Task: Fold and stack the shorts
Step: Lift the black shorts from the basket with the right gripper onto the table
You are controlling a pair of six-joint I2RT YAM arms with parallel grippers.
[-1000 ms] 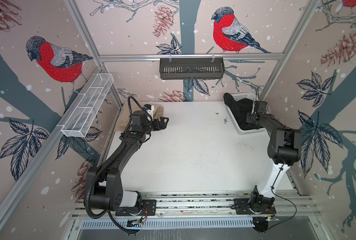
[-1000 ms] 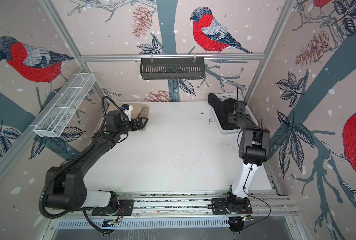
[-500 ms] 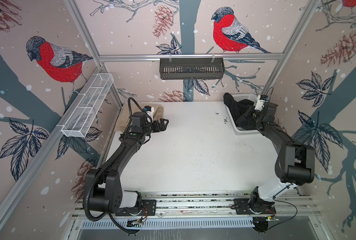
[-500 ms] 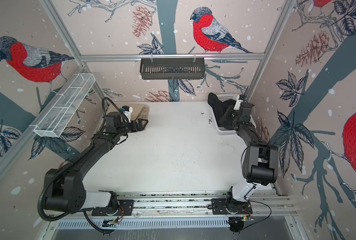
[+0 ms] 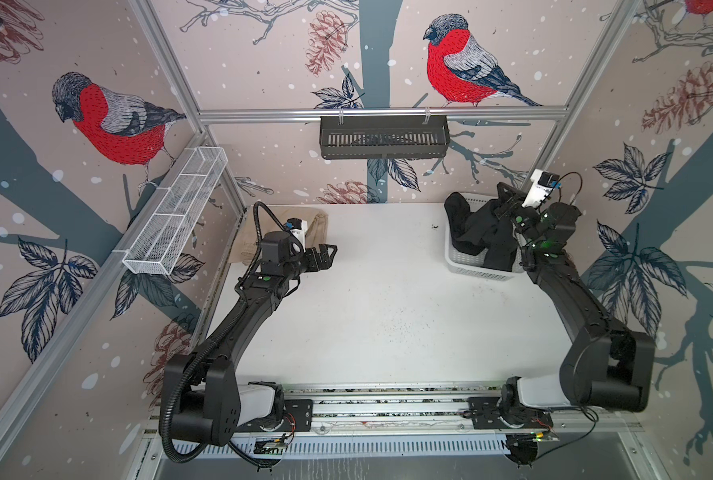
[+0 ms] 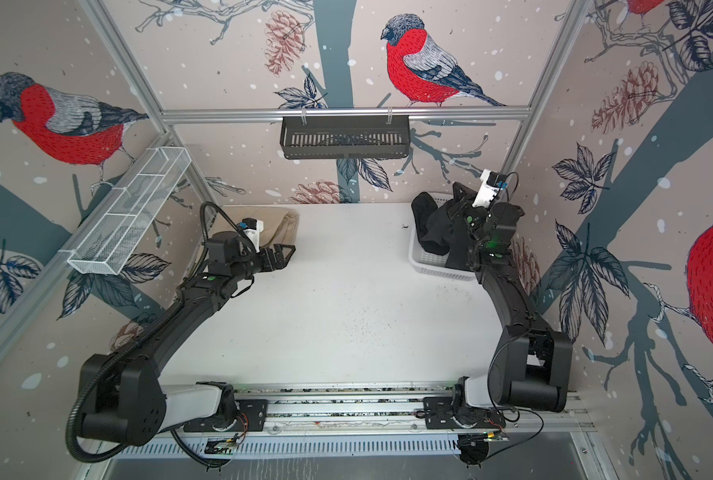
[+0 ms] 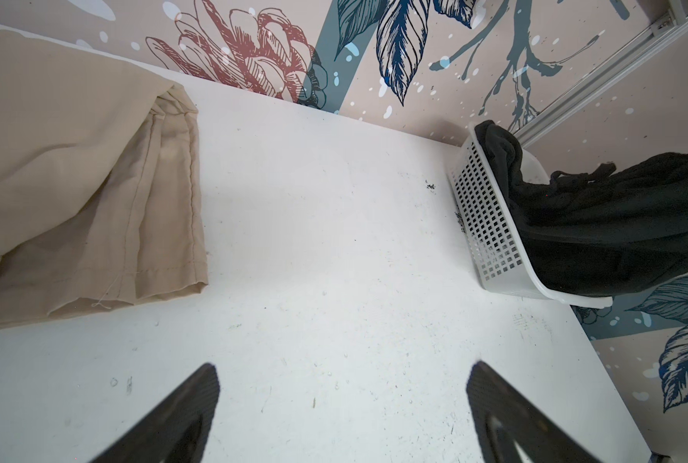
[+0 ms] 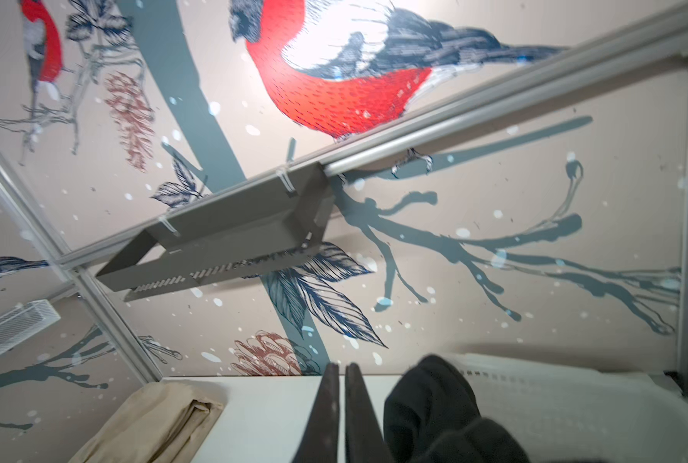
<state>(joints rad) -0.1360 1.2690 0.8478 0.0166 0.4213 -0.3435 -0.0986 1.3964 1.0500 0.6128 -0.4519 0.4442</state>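
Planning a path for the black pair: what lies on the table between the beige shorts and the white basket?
Bare white table, save a few dark specks close to the basket; the left wrist view shows the whole stretch from the beige shorts.

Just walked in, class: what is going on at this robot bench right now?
Shorts are being folded and stacked. The beige shorts lie folded at the far left corner of the table; the open left gripper hovers empty beside them. The black shorts hang half out of the white basket by the shut right gripper; whether it pinches them is unclear.
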